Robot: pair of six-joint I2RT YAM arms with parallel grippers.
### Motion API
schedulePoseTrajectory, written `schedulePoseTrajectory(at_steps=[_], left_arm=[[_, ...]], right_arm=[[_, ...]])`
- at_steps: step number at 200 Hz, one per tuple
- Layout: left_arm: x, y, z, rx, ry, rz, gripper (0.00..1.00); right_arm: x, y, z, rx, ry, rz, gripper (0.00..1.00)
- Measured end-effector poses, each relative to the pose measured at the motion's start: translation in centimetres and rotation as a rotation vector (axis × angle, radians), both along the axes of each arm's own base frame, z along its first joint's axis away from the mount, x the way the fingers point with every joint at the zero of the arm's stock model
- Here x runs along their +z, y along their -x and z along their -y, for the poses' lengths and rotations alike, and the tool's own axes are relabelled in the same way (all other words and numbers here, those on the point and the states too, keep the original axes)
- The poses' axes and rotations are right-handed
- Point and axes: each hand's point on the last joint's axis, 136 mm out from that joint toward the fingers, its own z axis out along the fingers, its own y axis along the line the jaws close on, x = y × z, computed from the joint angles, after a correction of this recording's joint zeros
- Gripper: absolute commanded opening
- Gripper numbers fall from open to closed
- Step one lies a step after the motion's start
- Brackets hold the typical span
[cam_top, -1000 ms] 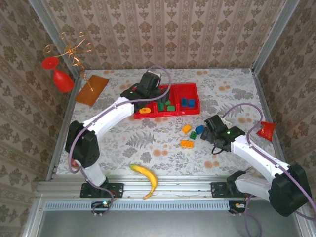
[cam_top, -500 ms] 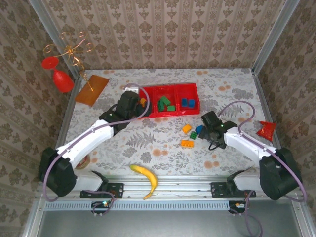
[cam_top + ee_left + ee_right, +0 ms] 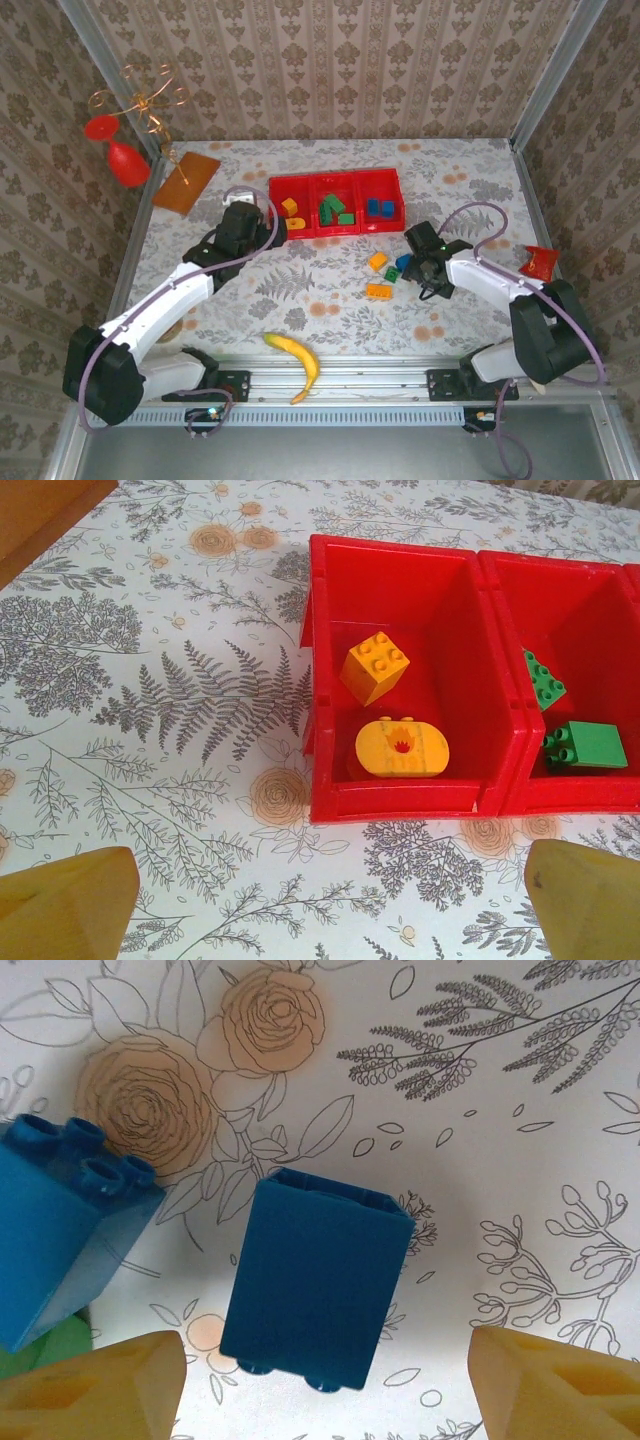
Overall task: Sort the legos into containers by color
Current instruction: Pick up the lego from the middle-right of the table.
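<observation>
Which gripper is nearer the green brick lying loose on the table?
Right. The right gripper is just beside the green brick, over the neighbouring blue bricks; the left gripper is far off, at the red tray's left end.

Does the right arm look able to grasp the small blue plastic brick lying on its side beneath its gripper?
Probably yes: the right gripper is open astride the small blue plastic brick; a second blue brick sits close by one finger.
</observation>
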Motion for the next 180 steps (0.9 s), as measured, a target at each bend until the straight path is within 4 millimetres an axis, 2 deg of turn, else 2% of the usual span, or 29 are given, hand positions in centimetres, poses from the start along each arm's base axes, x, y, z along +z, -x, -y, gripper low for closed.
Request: schedulePoseTrajectory(at_steps=[109,180], left_arm=[[-0.7,0.0,-0.5,0.014,0.023,-0.022,1.00],[-0.9,0.1,-0.3,0.009,0.037,-0.033,1.00]], right_arm=[[-1.7,0.0,0.2,0.004,0.000,-0.053,0.57],[-1.7,-0.2,0.1,0.015,-0.002,-0.056,0.44]])
